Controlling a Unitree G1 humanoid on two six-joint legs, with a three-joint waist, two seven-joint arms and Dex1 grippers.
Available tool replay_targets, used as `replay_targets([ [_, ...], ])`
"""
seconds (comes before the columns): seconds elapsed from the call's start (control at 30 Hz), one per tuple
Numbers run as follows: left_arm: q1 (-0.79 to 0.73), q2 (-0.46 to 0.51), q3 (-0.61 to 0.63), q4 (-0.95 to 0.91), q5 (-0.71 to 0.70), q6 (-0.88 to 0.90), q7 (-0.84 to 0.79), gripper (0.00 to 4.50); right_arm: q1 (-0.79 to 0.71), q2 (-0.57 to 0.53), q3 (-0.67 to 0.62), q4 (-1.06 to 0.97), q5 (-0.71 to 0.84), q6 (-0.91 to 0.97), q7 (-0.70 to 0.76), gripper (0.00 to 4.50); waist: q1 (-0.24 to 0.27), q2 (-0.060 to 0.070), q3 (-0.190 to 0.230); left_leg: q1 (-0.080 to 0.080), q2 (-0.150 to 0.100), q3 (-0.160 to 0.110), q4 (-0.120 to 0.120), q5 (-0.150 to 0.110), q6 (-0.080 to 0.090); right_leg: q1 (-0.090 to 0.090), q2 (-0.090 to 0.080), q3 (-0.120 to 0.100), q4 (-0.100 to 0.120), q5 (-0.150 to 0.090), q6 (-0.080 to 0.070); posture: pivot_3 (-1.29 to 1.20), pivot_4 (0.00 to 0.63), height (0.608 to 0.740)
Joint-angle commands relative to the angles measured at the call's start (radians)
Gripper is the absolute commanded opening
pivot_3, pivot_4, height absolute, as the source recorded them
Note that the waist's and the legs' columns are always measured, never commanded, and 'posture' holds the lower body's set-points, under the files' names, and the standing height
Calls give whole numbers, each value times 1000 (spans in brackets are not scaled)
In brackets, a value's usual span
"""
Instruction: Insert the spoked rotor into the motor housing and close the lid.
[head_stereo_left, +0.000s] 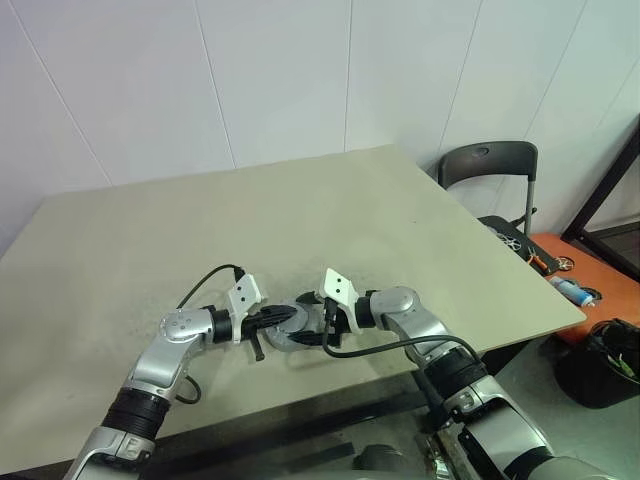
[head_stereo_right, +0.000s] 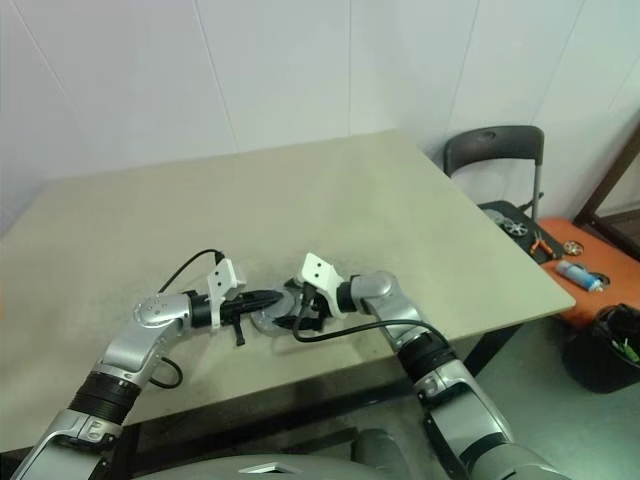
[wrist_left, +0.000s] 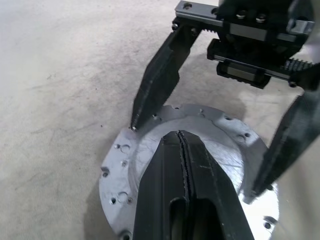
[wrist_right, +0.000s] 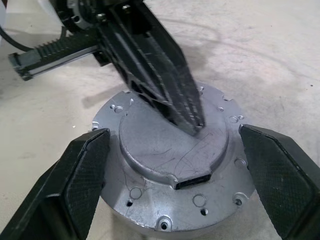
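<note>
Now lid (wrist_right: 172, 165) lies flat, face up; left claw (wrist_left: 182, 150) closed, tips on it; right claw (wrist_right: 172, 200) wide open astride, empty.

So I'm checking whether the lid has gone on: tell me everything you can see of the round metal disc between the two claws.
The lid is a round, dull grey metal disc with a raised, scratched centre, a small rectangular notch, and screw holes around its flange. It lies flat on the motor housing near the table's front edge. The shut left claw presses its tips onto the raised centre. The right claw stands open, its fingers on either side of the rim.
</note>
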Motion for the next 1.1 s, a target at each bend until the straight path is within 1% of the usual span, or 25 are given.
replay_targets([
  [0.03, 41, 10, -54, 90, 66, 57, 1, 0, -27, -18, -40, -58, 23, 19, -1, 4331, 1, 0, 1, 0, 0, 0, -1, 0, 0, -1, 0, 0, 0, 0, 0, 0, 0, 740],
  [0.2, 30, 10, -50, 109, 65, 53, -3, 0, -54, -33, -89, -114, 71, 51, -2, 4331, 2, -1, 5, -2, 0, -1, -2, 0, 0, -8, 0, 0, 1, 0, 1, 0, 0, 740],
  [0.43, 26, 12, -47, 119, 64, 54, -10, 0, -59, -43, -132, -189, 117, 128, -18, 4331, 2, -2, 9, -2, 0, -1, -3, 0, 0, -8, 0, 0, 0, -1, 1, 0, 0, 740],
  [0.57, 41, 24, -34, 102, 42, 64, -39, 0, -71, -43, -172, -199, 174, 227, -33, 4331, 1, -3, 13, -3, 0, 0, -3, 0, 0, -8, 0, 0, 0, -1, 0, 0, 0, 740],
  [0.63, 49, 29, -30, 101, 44, 61, -44, 0, -79, -39, -203, -195, 209, 294, -49, 4331, 0, -3, 13, -4, 0, 0, -3, 0, 0, -9, 0, 0, 0, -1, 1, 0, 0, 740],
  [0.7, 47, 25, -31, 116, 56, 56, -31, 0, -97, -26, -251, -182, 253, 378, -86, 4331, -1, -3, 13, -9, 0, 0, -3, 0, 0, -12, 0, 0, 0, 0, 1, 0, 0, 740],
  [0.8, 46, 22, -26, 128, 58, 56, -17, 0, -134, -12, -354, -148, 371, 607, -131, 4331, 1, -2, 12, -13, 0, -1, -2, 0, 0, -15, 0, 0, 1, 1, 3, 0, 0, 740],
  [0.87, 47, 20, -24, 129, 57, 58, -11, 0, -138, -20, -397, -141, 429, 725, -141, 4331, 4, -2, 12, -13, 0, -1, -2, 0, 0, -15, 0, 0, 1, 1, 2, 0, 0, 740],
  [0.97, 54, 19, -27, 130, 61, 57, 2, 0, -103, -47, -412, -164, 490, 884, -143, 4331, 4, -1, 12, -14, 0, -1, -2, 0, 0, -15, 0, 0, 1, 1, 2, 0, 0, 740],
  [1.1, 52, 19, -26, 138, 61, 58, 9, 0, -48, -48, -425, -236, 574, 1064, -175, 4331, 4, 0, 12, -14, 0, -1, -2, 0, 0, -15, 0, -1, 1, 1, 2, 0, 0, 740],
])
